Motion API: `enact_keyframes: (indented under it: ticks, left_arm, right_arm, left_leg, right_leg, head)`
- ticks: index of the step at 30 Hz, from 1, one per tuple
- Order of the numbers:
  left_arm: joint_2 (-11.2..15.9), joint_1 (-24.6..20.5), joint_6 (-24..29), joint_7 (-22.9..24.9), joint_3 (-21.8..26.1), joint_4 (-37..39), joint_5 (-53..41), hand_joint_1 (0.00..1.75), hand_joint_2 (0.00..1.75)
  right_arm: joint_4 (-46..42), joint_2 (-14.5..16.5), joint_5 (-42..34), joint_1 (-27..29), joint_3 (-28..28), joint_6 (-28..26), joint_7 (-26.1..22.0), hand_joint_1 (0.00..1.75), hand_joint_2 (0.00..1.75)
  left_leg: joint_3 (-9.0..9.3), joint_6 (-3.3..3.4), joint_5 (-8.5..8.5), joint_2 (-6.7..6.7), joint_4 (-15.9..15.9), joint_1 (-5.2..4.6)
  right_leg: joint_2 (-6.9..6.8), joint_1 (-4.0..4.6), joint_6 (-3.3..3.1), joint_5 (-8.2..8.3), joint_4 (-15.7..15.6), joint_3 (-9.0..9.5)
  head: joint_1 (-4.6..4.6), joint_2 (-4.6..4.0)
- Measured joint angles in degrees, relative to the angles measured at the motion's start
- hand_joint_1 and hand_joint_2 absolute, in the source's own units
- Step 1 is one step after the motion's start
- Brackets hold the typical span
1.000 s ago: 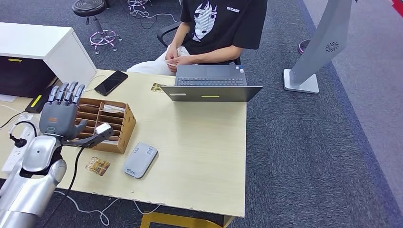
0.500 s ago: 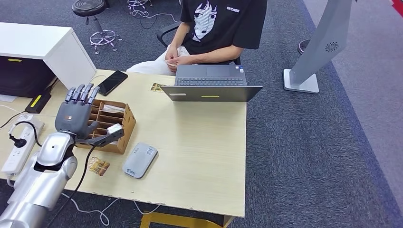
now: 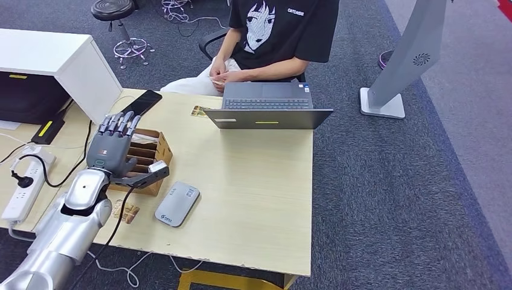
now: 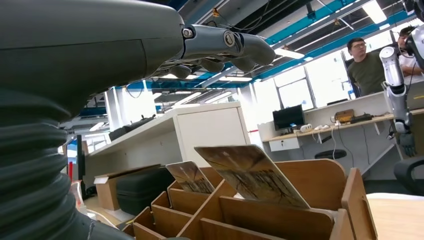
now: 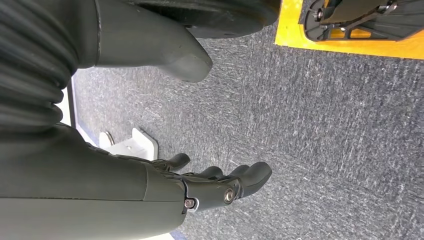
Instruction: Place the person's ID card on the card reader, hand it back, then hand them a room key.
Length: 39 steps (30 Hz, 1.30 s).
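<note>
My left hand (image 3: 113, 150) hovers over the wooden card organizer (image 3: 154, 158), fingers stretched and spread, thumb out to the side, holding nothing. In the left wrist view, patterned key cards (image 4: 251, 175) stand in the organizer's (image 4: 320, 185) slots under my fingers (image 4: 220, 42). The grey card reader (image 3: 177, 203) lies on the table just right of the organizer, with nothing on it. A person sits behind the laptop and holds a small card (image 3: 217, 79) in both hands. My right hand (image 5: 125, 192) hangs over the carpet, fingers loosely extended, holding nothing.
An open laptop (image 3: 266, 109) stands at the table's far edge. A loose card (image 3: 125, 211) lies near the front left, another (image 3: 200, 111) beside the laptop. A black phone (image 3: 140, 104), a white cabinet (image 3: 57, 57) and a power strip (image 3: 22, 187) sit to the left.
My left arm has swung right and forward, carrying the hand from the organizer's left side to above it. The person and the table's things have stayed put.
</note>
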Motion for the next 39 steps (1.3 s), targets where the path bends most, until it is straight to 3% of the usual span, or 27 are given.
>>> enact_keyframes:
  ticks: [7, 17, 31, 39]
  left_arm:
    - [2.2, 2.6, 0.9, 1.3, -0.2, -0.2, 1.0, 0.0, 1.75]
    - [3.8, 4.8, 0.1, 1.3, -0.2, -0.9, 0.6, 0.0, 1.75]
    - [4.1, 4.4, 0.5, 1.2, -0.2, -0.8, -0.6, 0.0, 1.75]
    - [4.2, 1.2, 1.6, 1.0, -0.2, -0.9, -0.9, 0.0, 1.75]
  right_arm:
    - [0.1, -0.3, -6.1, 1.8, -3.5, 0.8, -5.4, 0.0, 1.75]
    - [0.2, -0.4, -6.3, 2.2, -4.4, 0.8, -5.3, 0.0, 1.75]
    - [0.3, -0.4, -7.1, 2.2, -4.8, 0.8, -5.3, 0.0, 1.75]
    - [0.4, -0.6, -6.9, 2.2, -4.8, 0.8, -5.4, 0.0, 1.75]
  left_leg:
    - [-0.01, 0.0, -0.04, 0.07, 0.0, 0.0]
    - [-0.05, 0.02, -0.02, -0.03, 0.0, -0.01]
    - [-0.05, 0.02, -0.02, -0.04, 0.0, 0.0]
    - [-0.04, 0.01, 0.01, -0.05, 0.0, 0.0]
  right_leg:
    - [0.08, 0.0, 0.0, -0.01, 0.0, -0.04]
    - [-0.03, 0.0, 0.0, -0.01, 0.0, -0.02]
    - [-0.03, 0.0, 0.0, -0.01, 0.0, -0.03]
    - [-0.04, 0.0, 0.0, 0.0, 0.0, -0.03]
  head:
    - [-0.02, 0.0]
    - [-0.01, 0.0]
    - [-0.02, 0.0]
    - [0.0, 0.0]
